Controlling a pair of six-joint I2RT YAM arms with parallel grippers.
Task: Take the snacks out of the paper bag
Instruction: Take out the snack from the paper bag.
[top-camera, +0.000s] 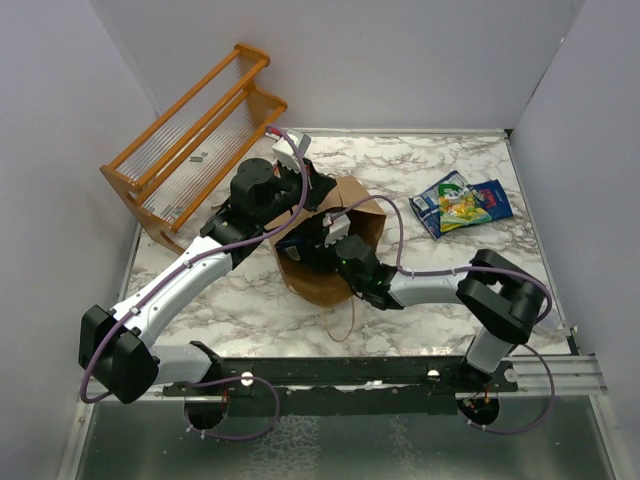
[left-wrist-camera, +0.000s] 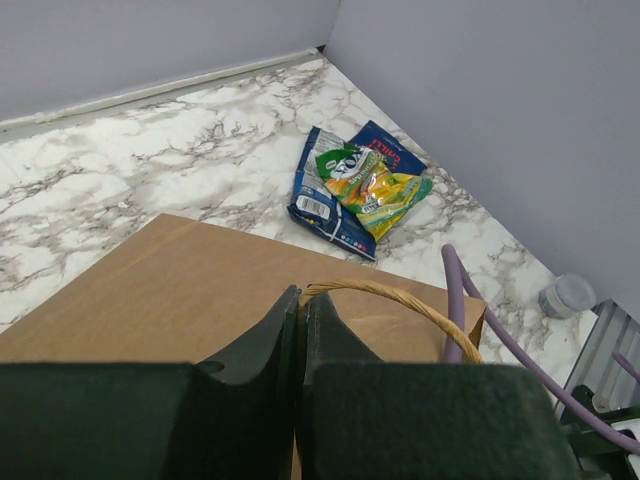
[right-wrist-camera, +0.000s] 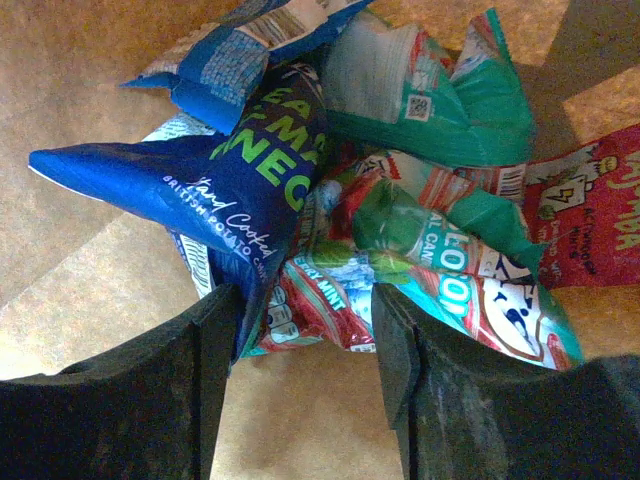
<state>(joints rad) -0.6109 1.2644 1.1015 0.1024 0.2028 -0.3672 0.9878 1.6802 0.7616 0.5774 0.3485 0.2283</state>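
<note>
The brown paper bag (top-camera: 318, 283) lies on the marble table with its mouth toward the arms. My left gripper (left-wrist-camera: 300, 300) is shut on the bag's top edge where a twisted handle (left-wrist-camera: 400, 297) starts, and in the top view that gripper (top-camera: 297, 232) sits at the rim. My right gripper (right-wrist-camera: 305, 310) is inside the bag, open, with the end of a red mint packet (right-wrist-camera: 320, 300) between its fingers. A dark blue packet (right-wrist-camera: 230, 180) rests against its left finger. Teal (right-wrist-camera: 430, 100) and red (right-wrist-camera: 590, 210) snacks lie behind. Blue and yellow-green snacks (top-camera: 462, 203) lie on the table outside.
An orange wooden rack (top-camera: 190, 145) leans at the back left against the wall. A purple cable (left-wrist-camera: 455, 300) runs beside the bag's handle. White walls close in the table on three sides. A small round white object (left-wrist-camera: 567, 295) sits at the right wall.
</note>
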